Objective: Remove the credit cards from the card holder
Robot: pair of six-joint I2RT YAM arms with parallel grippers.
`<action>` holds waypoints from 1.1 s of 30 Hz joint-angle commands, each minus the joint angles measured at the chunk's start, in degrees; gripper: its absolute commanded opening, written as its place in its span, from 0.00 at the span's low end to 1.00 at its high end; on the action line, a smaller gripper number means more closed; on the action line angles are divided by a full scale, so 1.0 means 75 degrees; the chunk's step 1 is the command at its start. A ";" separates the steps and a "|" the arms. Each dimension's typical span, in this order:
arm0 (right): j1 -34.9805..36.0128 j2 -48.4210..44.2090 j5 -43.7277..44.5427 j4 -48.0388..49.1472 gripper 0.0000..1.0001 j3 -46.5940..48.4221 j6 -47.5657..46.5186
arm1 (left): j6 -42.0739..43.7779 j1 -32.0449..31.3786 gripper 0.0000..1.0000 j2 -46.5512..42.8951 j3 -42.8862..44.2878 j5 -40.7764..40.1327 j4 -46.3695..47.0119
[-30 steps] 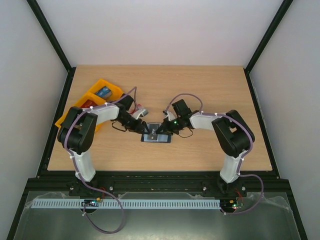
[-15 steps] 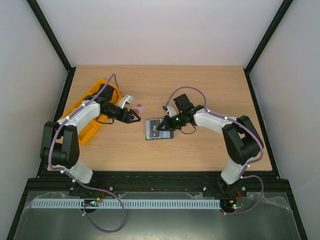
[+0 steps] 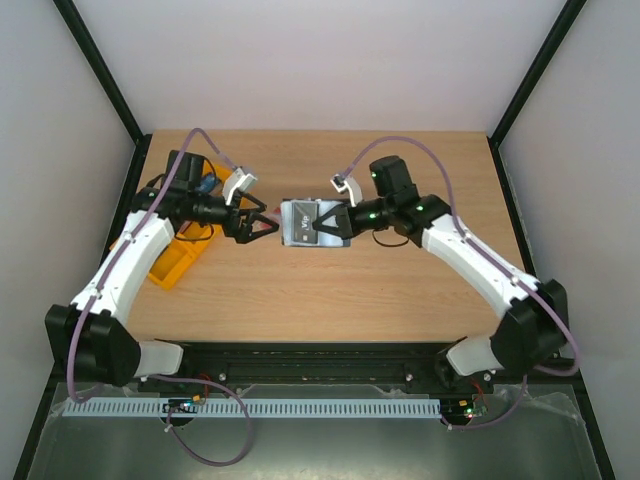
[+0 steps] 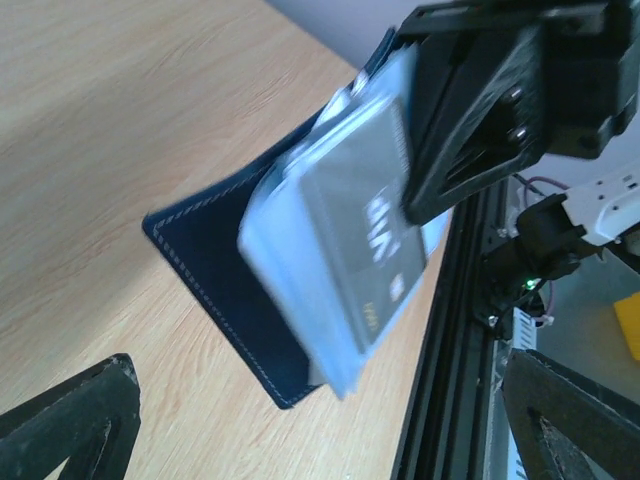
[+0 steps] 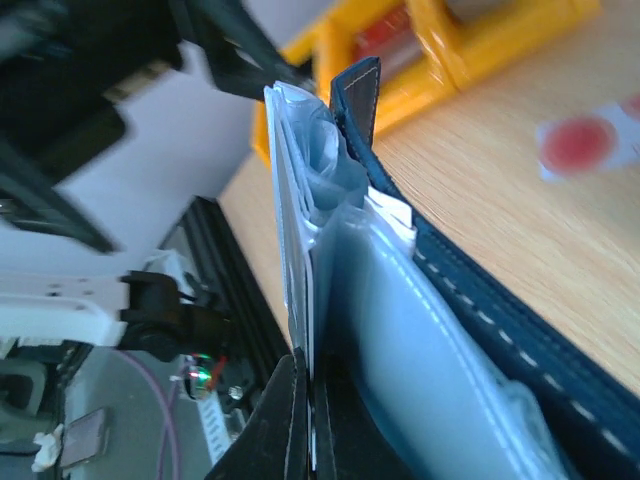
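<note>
My right gripper [image 3: 322,226] is shut on a thin inner leaf of the navy-blue card holder [image 3: 300,222] and holds it open above the table's middle. In the right wrist view the fingertips [image 5: 300,400] pinch that pale leaf edge-on, with the navy cover [image 5: 500,300] to the right. The left wrist view shows the holder [image 4: 215,265] with the dark grey "VIP" card [image 4: 365,225] in a clear pocket. A white card with a red round mark [image 5: 580,143] lies on the wood, blurred. My left gripper [image 3: 265,228] is open and empty, just left of the holder.
The orange compartment tray [image 3: 172,258] with small items lies at the table's left edge, under my left arm, and shows in the right wrist view [image 5: 450,45]. Black frame rails run along the table's sides and near edge.
The right gripper has lifted the holder off the table. The left gripper pulled away to the left, and it now faces the holder.
</note>
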 commanded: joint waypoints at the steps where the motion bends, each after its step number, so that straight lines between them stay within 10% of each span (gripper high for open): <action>1: -0.0020 -0.0801 -0.1005 0.0732 0.02 0.0316 0.0126 | -0.0119 -0.0123 0.99 -0.0367 0.0113 0.0682 0.0172; 12: 0.0038 -0.1179 -0.1500 0.1616 0.02 0.0533 0.0663 | -0.2972 -0.0927 0.98 -0.0885 -0.0451 0.1014 0.2939; 14: 0.0056 -0.1182 -0.1494 0.1613 0.02 0.0532 0.0663 | -0.3063 -0.1017 0.84 -0.0859 -0.0361 0.1047 0.2985; 20: 0.0062 -0.1200 -0.1309 0.1654 0.02 0.0545 0.0617 | -0.3204 -0.1195 0.03 -0.0862 -0.0406 0.1241 0.3105; 33: -0.0043 -0.1392 -0.0281 0.0851 0.28 0.0530 -0.0147 | -0.3094 -0.1018 0.02 -0.1154 -0.0368 0.1495 0.3184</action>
